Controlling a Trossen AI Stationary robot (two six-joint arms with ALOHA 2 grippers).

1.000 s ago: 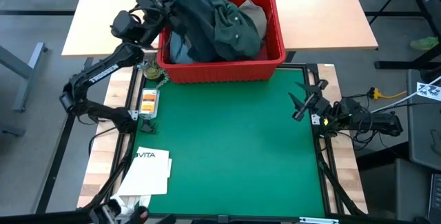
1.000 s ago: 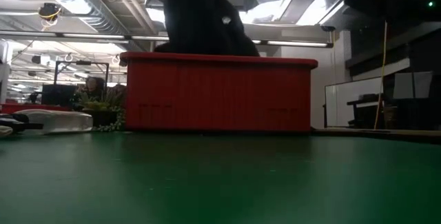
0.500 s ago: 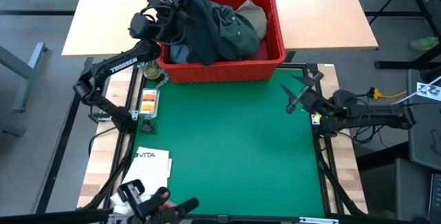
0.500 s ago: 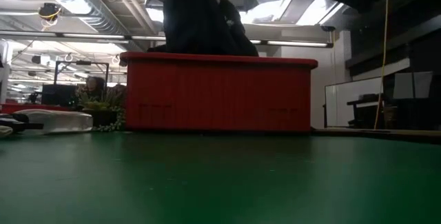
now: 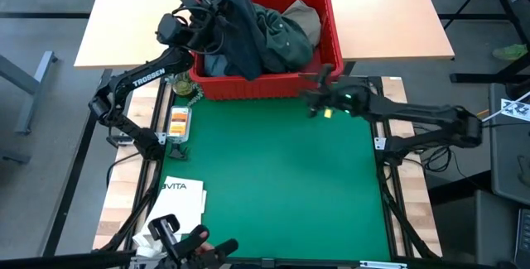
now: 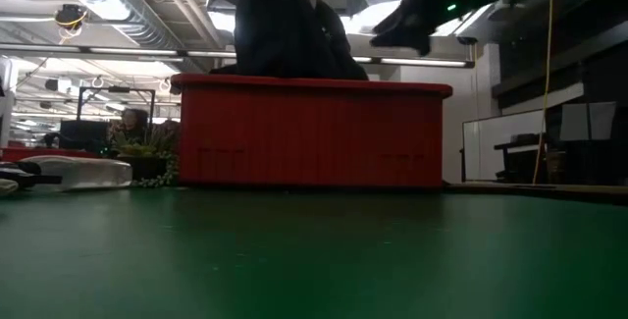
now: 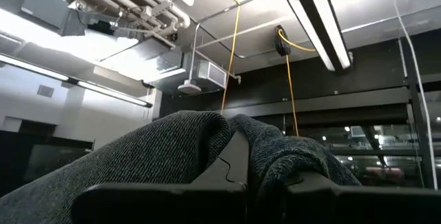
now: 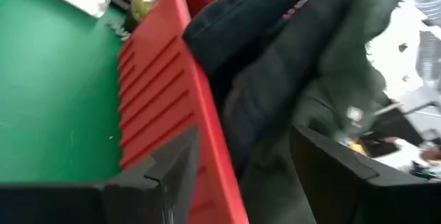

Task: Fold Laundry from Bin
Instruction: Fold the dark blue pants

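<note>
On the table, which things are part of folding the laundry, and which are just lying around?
Part of the job:
- red bin
- dark garment, lifted from the bin by the shut left gripper
- remaining clothes in the bin
- green mat
- right gripper, open, near the bin's front wall

Lying about:
- white paper bag
- small plant
- orange-labelled packet

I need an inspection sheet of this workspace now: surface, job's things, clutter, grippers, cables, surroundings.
Surface: green mat, bare in the middle.
Job's things: red bin at the mat's far edge, holding laundry; dark garment lifted above it.
Clutter: white VITA bag, small items beside the mat's left edge.
Grippers: left gripper shut on the dark garment; right gripper open, near the bin's front wall.
Cables: yellow cable at right.
Surroundings: wooden table behind.
</note>
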